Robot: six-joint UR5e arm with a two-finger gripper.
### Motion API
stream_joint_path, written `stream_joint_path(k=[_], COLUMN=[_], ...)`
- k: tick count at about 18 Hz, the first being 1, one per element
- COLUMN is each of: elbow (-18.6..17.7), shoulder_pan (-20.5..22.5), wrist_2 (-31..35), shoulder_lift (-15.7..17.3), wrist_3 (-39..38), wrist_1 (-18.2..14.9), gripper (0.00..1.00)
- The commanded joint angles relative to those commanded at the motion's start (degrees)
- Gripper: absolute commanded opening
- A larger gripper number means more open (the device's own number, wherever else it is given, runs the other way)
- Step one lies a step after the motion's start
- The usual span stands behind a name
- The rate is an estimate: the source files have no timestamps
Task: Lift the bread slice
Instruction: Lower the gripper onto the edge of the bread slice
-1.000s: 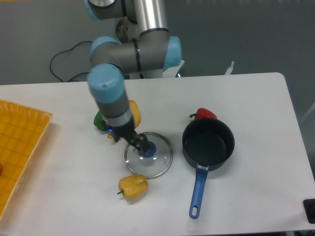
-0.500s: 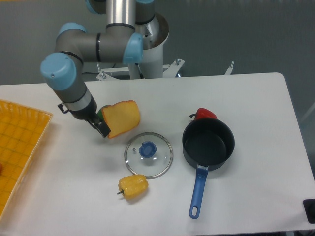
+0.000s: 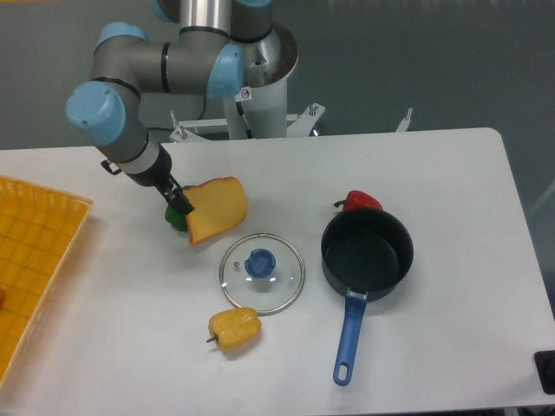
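The bread slice point(image 3: 217, 209) is flat and yellow-orange with a darker crust edge. It lies left of centre on the white table, just above the glass lid. My gripper point(image 3: 180, 204) points down and to the right, and its dark fingertips are at the slice's left edge, over the green pepper point(image 3: 175, 217). The fingers are small and dark, and they are open, not closed on the slice. The slice appears to lean on the green pepper, which is mostly hidden.
A glass lid with a blue knob point(image 3: 261, 272) lies below the slice. A yellow bell pepper point(image 3: 235, 329) sits in front of it. A dark pot with a blue handle point(image 3: 367, 255) and a red pepper point(image 3: 362, 201) stand to the right. A yellow tray point(image 3: 30, 260) is at the left edge.
The arm swung from the glass lid leftward to the slice's left edge, then the gripper shifted slightly up along that edge. The slice has barely moved.
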Motion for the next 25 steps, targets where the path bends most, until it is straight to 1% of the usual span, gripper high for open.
stream_joint_path(k=[4, 8, 16, 20, 23, 25], elbow=[-0.8, -1.1, -0.8, -0.4, 0.5, 0.9], shoulder_pan=[1.2, 1.1, 0.9, 0.8, 0.7, 0.7], wrist_2=[1.1, 2.2, 2.3, 2.5, 2.5, 2.5], shoulder_lift=[-0.1, -0.6, -1.2, -2.1, -2.9, -3.3], wrist_3=[0.1, -0.1, -1.3, -2.5, -3.6, -3.5], wrist_1=[0.0, 0.1, 0.3, 0.3, 0.3, 0.2], gripper=[1.0, 1.0, 0.99, 0.96, 0.72, 0.64])
